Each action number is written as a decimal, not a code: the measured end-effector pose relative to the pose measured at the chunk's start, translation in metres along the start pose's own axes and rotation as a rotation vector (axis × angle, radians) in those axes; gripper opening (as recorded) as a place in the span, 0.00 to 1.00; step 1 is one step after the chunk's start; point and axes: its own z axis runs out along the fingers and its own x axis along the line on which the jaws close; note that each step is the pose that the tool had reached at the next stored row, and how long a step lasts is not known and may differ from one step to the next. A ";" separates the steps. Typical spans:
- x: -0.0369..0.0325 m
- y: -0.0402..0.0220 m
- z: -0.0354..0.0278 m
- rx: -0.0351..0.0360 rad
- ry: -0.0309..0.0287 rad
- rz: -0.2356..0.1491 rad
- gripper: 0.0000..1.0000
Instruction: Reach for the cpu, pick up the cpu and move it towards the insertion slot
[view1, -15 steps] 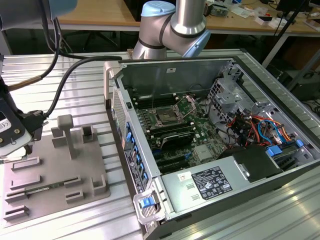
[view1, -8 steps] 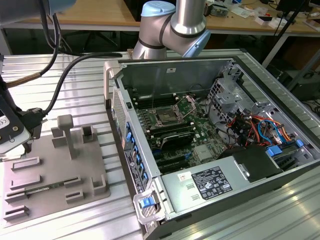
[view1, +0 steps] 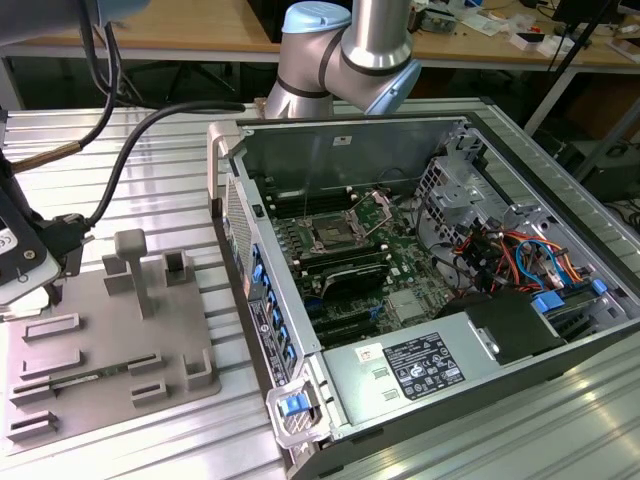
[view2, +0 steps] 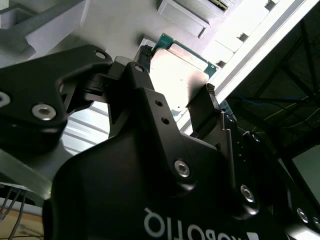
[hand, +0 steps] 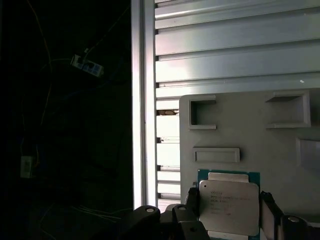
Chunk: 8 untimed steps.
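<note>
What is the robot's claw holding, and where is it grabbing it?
The claw pinches the flat square chip by two opposite edges, squeezing it from both sides.

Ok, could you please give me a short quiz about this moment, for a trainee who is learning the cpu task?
1. True or false: the cpu already sits in the insertion slot.
2. The gripper, with its fingers at two opposite edges of the cpu, is above: A) the grey fixture plate B) the power supply C) the drive cage.
3. Fill in: the open computer case stands to the exterior view's ____ of the grey fixture plate.
Key: 1 false; 2 A; 3 right.
</note>
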 end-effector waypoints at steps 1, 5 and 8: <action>0.0000 0.0000 -0.0001 -0.0001 0.0000 0.000 0.55; 0.0000 0.0000 -0.0009 0.0001 0.0000 0.000 0.55; 0.0000 0.0001 -0.0019 0.0001 0.0001 0.000 0.55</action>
